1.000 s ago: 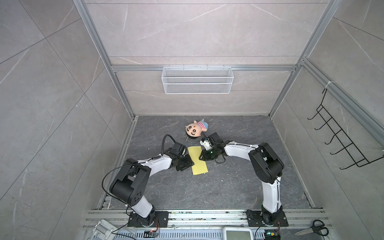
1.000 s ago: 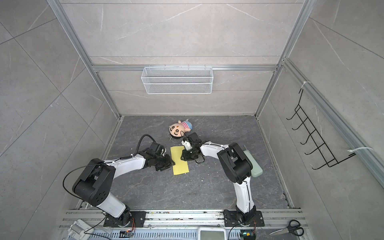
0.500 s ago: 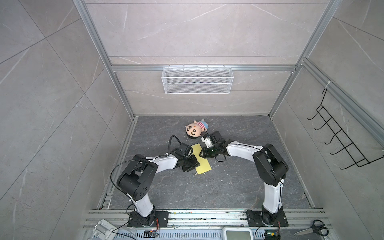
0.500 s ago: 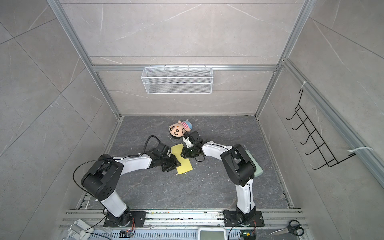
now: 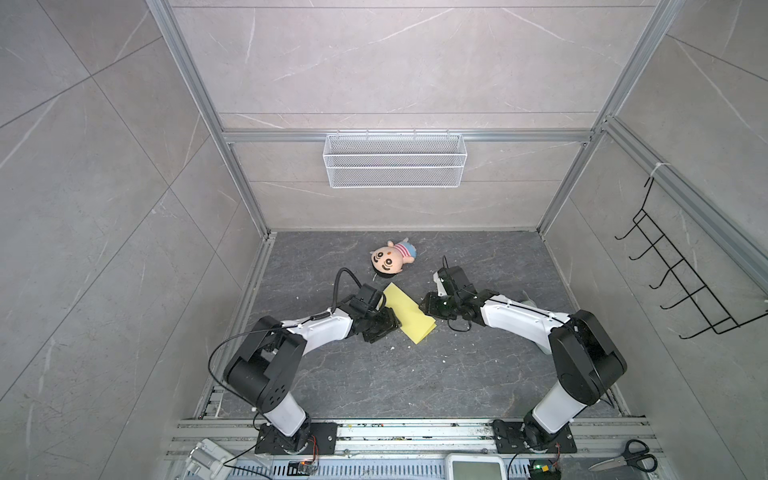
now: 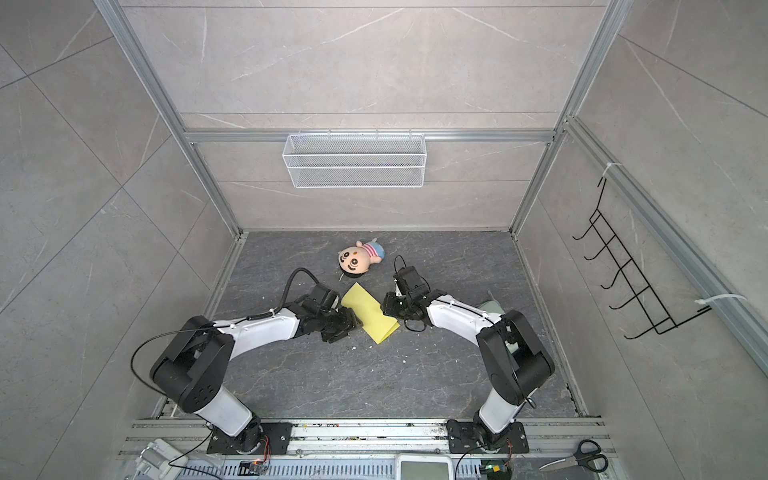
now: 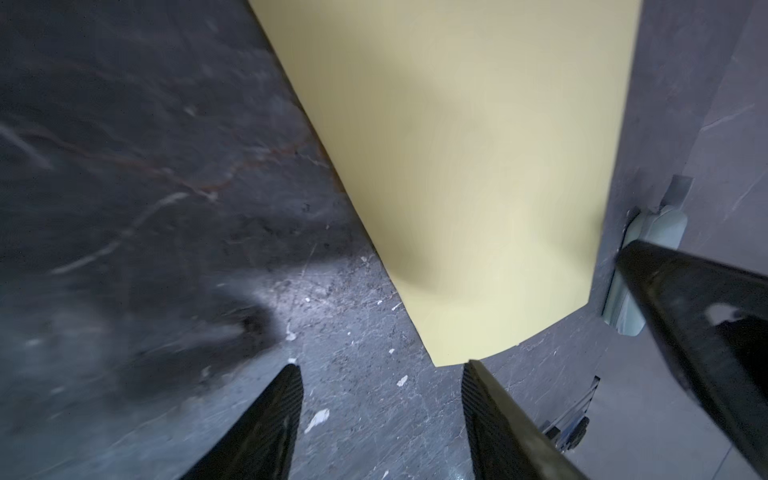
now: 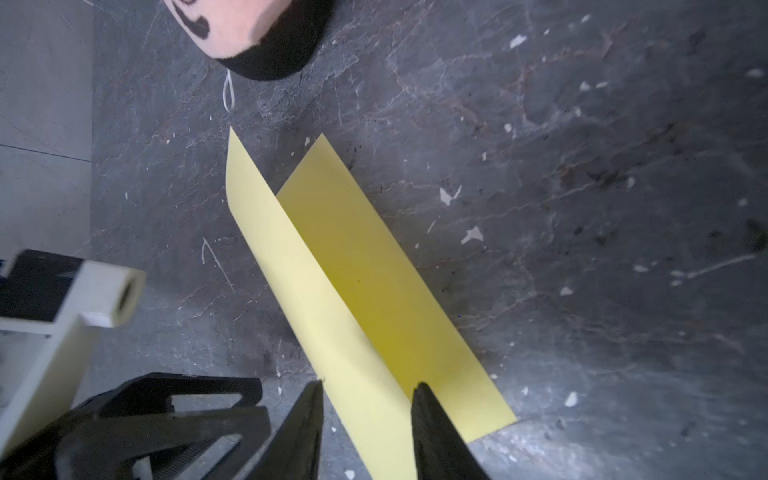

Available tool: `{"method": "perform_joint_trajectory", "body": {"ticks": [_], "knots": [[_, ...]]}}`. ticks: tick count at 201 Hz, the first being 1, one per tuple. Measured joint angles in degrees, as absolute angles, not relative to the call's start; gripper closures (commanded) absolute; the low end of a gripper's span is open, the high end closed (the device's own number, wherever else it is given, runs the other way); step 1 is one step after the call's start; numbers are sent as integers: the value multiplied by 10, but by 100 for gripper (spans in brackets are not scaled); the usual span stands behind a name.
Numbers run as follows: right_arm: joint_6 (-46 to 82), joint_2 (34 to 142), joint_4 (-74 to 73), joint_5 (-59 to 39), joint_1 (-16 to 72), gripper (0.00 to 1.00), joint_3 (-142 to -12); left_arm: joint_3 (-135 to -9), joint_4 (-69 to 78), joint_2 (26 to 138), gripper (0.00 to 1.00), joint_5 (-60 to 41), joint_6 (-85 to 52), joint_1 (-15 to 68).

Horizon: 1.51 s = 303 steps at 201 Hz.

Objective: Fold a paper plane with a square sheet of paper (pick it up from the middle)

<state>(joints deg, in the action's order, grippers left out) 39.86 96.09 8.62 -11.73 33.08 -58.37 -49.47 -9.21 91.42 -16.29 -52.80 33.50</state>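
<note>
Dark stone desk point(image 5: 374, 374): square sheet of paper point(image 5: 409, 313) lies loosely half-folded mid-desk, just short of the plush doll point(image 5: 388, 261), left gripper point(image 7: 381, 365) spread at its edge, right gripper point(image 8: 368, 384) spread astride the raised flap; centre fold looks in hand, next probably needs that flap pressed flat.

We see a dark grey, marble-veined tabletop point(image 5: 374, 374) with four kinds of things lying on it. Near its middle lies the yellow sheet of paper point(image 5: 409, 311), set diagonally in both top views and folded over into two layers. In the right wrist view, the upper flap stands up off the lower one. Just beyond it, near but not touching, a plush doll point(image 5: 390, 259) lies on its back, face up. A pale green pad point(image 6: 492, 309) lies off to the right, mostly hidden. Small white scraps point(image 8: 472, 235) are scattered over the stone, thickest around the paper.
</note>
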Motion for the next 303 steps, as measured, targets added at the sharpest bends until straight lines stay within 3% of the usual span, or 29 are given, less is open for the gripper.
{"method": "perform_joint_trajectory", "body": {"ticks": [34,55,151,303], "knots": [[443,961,76,-126,380,65,-584,-497,-95,883,37,-167,-485,271],[462,961,75,-117,405,65,-584,-514,-105,898,45,-172,-455,249],[502,1065,77,-133,413,77,-636,-586,-81,1021,73,-247,-398,278],[502,1124,109,-139,412,86,-682,-589,-74,1058,82,-256,-396,284]]}}
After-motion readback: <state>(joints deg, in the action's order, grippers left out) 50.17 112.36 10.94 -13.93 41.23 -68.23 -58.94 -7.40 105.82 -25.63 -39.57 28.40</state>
